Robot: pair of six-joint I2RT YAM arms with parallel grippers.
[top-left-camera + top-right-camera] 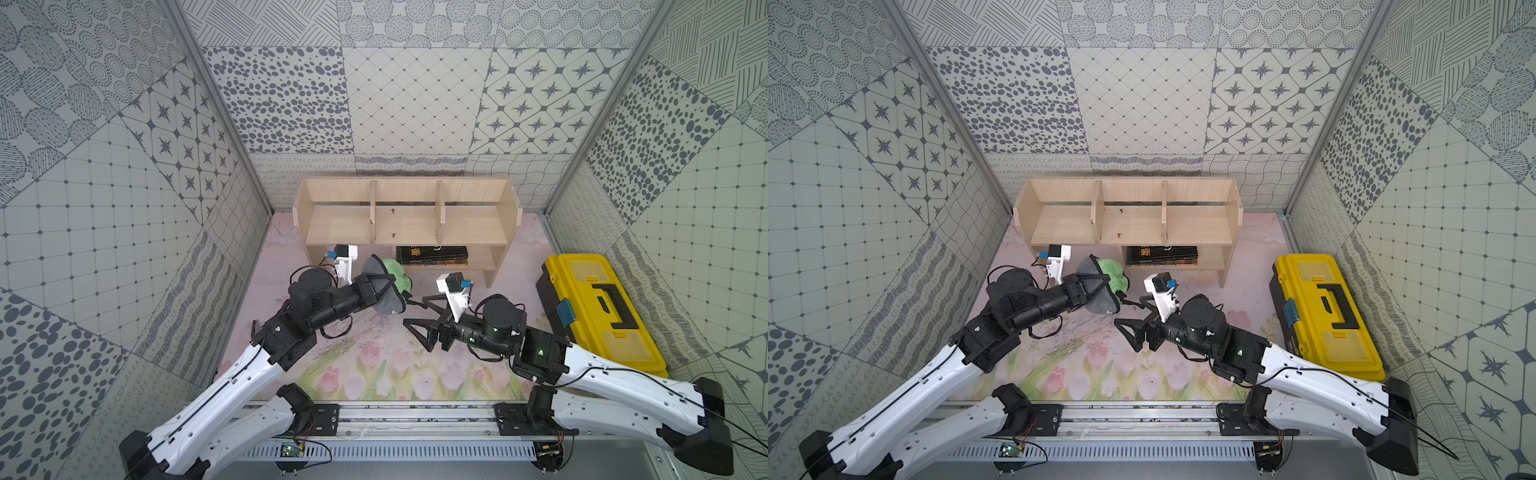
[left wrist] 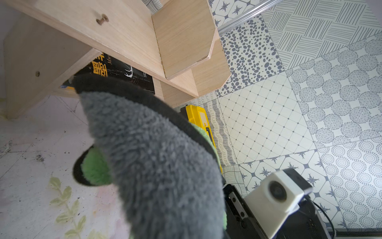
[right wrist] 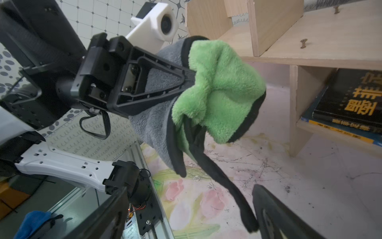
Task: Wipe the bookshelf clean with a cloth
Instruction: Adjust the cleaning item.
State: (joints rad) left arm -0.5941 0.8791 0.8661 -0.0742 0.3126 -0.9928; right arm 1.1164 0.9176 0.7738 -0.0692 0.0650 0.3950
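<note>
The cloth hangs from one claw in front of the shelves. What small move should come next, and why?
Probably bring the two claws together and shut the right one on the cloth's dangling end, before the left one lets go: that end hangs close by, and the right claw is open, holding nothing.

Yellow toolbox [image 1: 598, 307] with black handle [image 1: 627, 308], lying flat, lid shut, in both top views. Small blue piece [image 1: 565, 311] on the toolbox's left long edge. Well left of the toolbox and a little farther back, black book [image 1: 432, 254] with yellow lettering, flat atop a blue-edged book [image 3: 339, 132]. Under the toolbox, pink floral mat [image 1: 374, 365], scuffed with dark marks. Behind and beside the toolbox, grey patterned wall panels [image 1: 415, 104].
</note>
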